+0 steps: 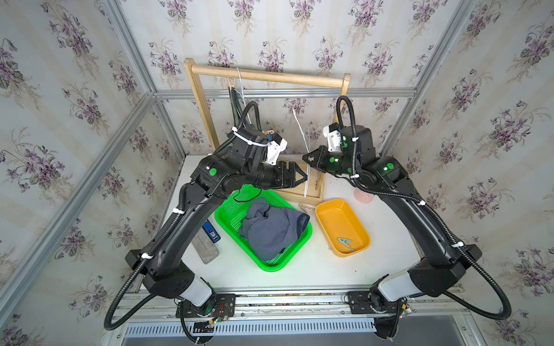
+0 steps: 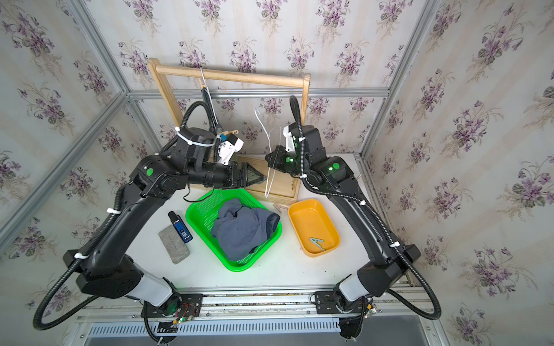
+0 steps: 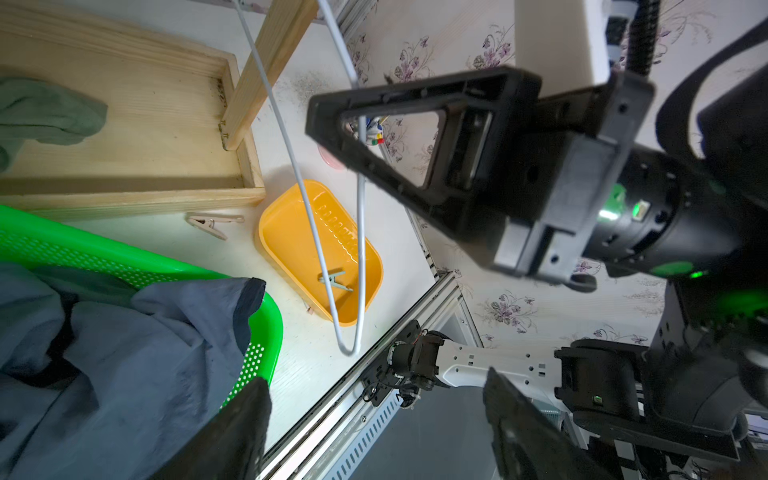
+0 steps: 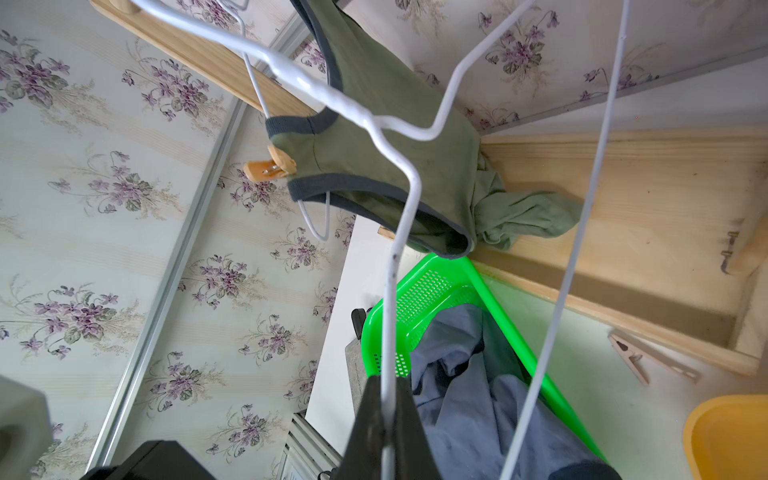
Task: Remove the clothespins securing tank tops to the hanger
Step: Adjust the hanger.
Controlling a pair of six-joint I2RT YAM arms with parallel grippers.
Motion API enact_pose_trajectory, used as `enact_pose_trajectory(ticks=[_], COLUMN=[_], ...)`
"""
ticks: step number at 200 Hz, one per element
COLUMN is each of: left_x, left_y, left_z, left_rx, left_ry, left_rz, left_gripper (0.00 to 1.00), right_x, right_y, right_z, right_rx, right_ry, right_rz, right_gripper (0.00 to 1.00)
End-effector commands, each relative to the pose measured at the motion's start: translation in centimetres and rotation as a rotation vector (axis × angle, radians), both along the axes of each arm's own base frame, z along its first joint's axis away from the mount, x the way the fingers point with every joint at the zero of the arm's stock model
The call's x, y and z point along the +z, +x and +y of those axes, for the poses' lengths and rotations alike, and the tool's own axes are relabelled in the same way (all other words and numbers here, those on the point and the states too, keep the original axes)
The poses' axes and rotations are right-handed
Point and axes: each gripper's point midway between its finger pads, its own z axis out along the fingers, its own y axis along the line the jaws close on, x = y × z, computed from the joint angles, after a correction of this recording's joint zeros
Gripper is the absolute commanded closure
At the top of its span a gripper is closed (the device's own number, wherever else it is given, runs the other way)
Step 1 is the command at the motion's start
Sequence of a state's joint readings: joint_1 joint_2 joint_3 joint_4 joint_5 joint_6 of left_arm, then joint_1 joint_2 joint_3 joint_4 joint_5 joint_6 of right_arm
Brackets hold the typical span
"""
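White wire hanger (image 4: 390, 291), bare, is what the right gripper (image 4: 386, 399) is clamped on, held out over the rack's base tray (image 1: 296, 194) at the back edge of the table (image 1: 299, 269). The left gripper (image 1: 304, 175) has its jaws spread wide with nothing in them, hovering above the back of the green basket (image 1: 271, 267). The navy tank top (image 1: 272, 230) sits crumpled in that basket mid-table. So I'd say that top is done and we're between pegs. What's left: the olive tank top (image 4: 395, 145) hangs on its own hanger (image 4: 254, 81) from the wooden rack (image 1: 266, 76), with one wooden clothespin (image 4: 272, 166) pinching its shoulder strap. Next move, my guess, is the free gripper going up to that peg and squeezing the tail ends, not the nose. Annoying bit: the bare hanger dangles right between the two grippers, so it probably wants parking first. Also around: a grey-green clothespin (image 1: 346, 243) in the yellow tray (image 1: 338, 218) toward the right edge, a loose clothespin (image 1: 305, 207) on the table between basket and tray, and a grey block (image 1: 205, 245) and blue gadget (image 1: 211, 232) toward the left edge.
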State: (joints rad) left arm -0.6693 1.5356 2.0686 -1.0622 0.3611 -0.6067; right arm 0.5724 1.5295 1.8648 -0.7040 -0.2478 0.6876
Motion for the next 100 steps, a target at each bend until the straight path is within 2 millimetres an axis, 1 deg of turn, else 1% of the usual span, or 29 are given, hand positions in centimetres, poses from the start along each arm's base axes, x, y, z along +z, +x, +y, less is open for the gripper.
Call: enact_pose_trajectory(ticks=[1,10,12,15,25,31,33,35,61,74,100], left_x=[-0.8,-1.3,-1.5,-1.7,-2.3,-3.2,-2.6,-2.6,-3.8,-4.1,-5.2], left_y=[0.1,0.2,0.2,0.2,0.5,0.8,0.4,0.3,0.6,0.5,0.4], left_z=[2.5,3.5,3.7,4.1,5.5,6.0,6.6,6.9,9.6,10.3,10.7], left_rx=[0.061,0.084,0.089,0.099,0.137,0.156,0.165,0.170,0.235,0.249,0.254], left_ry=[0.071,0.081,0.084,0.085,0.092,0.106,0.093,0.093,0.096,0.101,0.116], left_rz=[-0.018,-0.004,0.001,0.007,0.022,0.042,0.028,0.027,0.062,0.069,0.094], left_gripper=[0.18,0.18,0.18,0.18,0.19,0.19,0.19,0.19,0.19,0.20,0.20], right_x=[2.1,3.0,3.2,3.6,4.6,5.5,5.6,5.9,8.4,9.5,10.2], right_y=[0.9,1.1,2.0,2.4,3.0,3.3,3.4,3.5,4.6,4.9,5.8], right_z=[0.2,0.6,-0.3,-0.6,-0.5,-0.4,-0.4,-0.4,0.2,0.4,0.5], right_rx=[0.030,0.044,0.018,0.011,0.021,0.023,0.024,0.024,0.037,0.042,0.037], right_ry=[0.013,0.016,0.017,0.020,0.025,0.032,0.034,0.036,0.074,0.099,0.134], right_rz=[-0.055,-0.069,-0.075,-0.081,-0.104,-0.121,-0.122,-0.128,-0.172,-0.195,-0.213], right_gripper=[1.00,1.00,1.00,1.00,1.00,1.00,1.00,1.00,1.00,1.00,1.00])
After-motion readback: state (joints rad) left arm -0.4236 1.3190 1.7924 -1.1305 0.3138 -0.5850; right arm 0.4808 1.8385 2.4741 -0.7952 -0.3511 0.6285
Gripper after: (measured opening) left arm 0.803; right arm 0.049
